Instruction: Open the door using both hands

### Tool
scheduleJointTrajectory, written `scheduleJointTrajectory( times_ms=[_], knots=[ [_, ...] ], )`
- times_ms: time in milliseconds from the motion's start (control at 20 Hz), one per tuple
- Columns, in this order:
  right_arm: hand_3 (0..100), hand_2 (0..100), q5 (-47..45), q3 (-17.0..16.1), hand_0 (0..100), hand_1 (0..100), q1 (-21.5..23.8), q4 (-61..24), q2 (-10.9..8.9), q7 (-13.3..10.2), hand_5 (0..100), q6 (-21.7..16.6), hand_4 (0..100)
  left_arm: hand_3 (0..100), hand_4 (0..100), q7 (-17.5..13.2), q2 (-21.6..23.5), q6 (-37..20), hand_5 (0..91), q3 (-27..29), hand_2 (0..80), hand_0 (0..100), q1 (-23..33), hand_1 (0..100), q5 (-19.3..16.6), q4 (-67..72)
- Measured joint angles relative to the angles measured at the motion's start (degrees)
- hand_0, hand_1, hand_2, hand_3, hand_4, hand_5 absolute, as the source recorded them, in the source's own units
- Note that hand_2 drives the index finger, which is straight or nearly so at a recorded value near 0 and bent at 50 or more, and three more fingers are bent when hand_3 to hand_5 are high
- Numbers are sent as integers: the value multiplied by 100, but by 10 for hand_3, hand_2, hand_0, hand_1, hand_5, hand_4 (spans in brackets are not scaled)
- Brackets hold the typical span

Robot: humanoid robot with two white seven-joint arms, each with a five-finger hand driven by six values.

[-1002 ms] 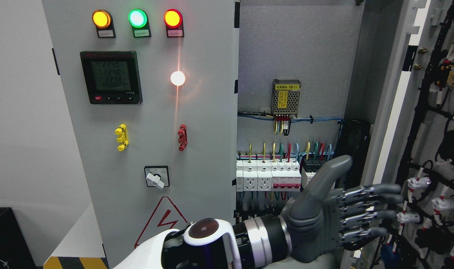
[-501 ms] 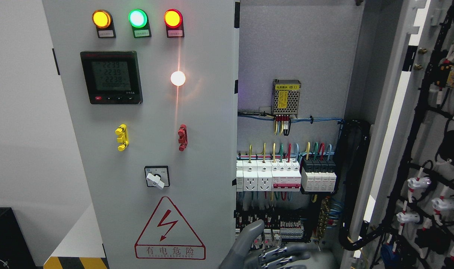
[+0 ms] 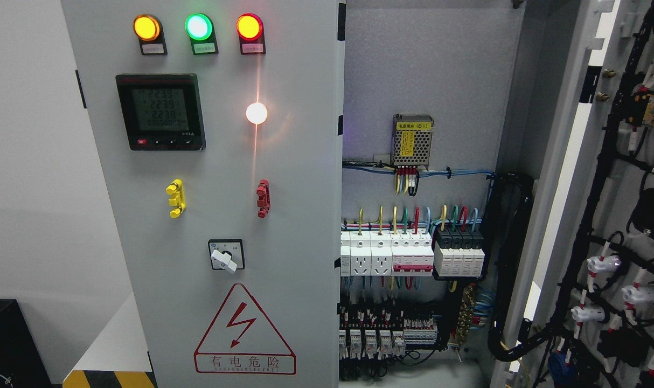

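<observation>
No hand shows in the head view, so I cannot tell if either is open or closed, or which is nearer. The right door [image 3: 618, 178] is at the picture's right, swung wide with its wiring facing in. The left door [image 3: 219, 215], with its long axis upright, appears shut.

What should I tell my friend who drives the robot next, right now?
Hands: neither robot hand shows in the head view.
Things: the right cabinet door stands swung wide open, wiring on its inner face. Circuit breakers and power supply inside are exposed. The left door, carrying the meter, indicator lamps and warning sign, looks closed.
Done: right door open.
Left: probably the left door.
</observation>
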Motion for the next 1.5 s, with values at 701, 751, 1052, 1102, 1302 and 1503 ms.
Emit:
scheduleJointTrajectory(
  times_ms=[701, 751, 1052, 1102, 1302, 1503],
  knots=[
    [0, 0, 0, 0, 0, 0, 0, 1, 0, 0, 0, 0, 0, 0, 0, 9, -199, -246, 0, 808, 0, 0, 2012, 0, -924, 2050],
    [0, 0, 0, 0, 0, 0, 0, 1, 0, 0, 0, 0, 0, 0, 0, 3, -263, -281, 0, 843, 0, 0, 2065, 0, -1050, 2295],
    [0, 0, 0, 0, 0, 0, 0, -1, 0, 0, 0, 0, 0, 0, 0, -25, -823, -378, 0, 1066, 0, 0, 2228, 0, -1963, 4006],
    [0, 0, 0, 0, 0, 0, 0, 0, 0, 0, 0, 0, 0, 0, 0, -31, -934, -385, 0, 1123, 0, 0, 2239, 0, -2094, 4292],
    [0, 0, 0, 0, 0, 0, 0, 1, 0, 0, 0, 0, 0, 0, 0, -30, -1342, -422, 0, 1411, 0, 0, 2198, 0, -2851, 5414],
    [0, 0, 0, 0, 0, 0, 0, 0, 0, 0, 0, 0, 0, 0, 0, -440, -1784, -647, 0, 1770, 0, 0, 2101, 0, -3832, 6570]
  ],
)
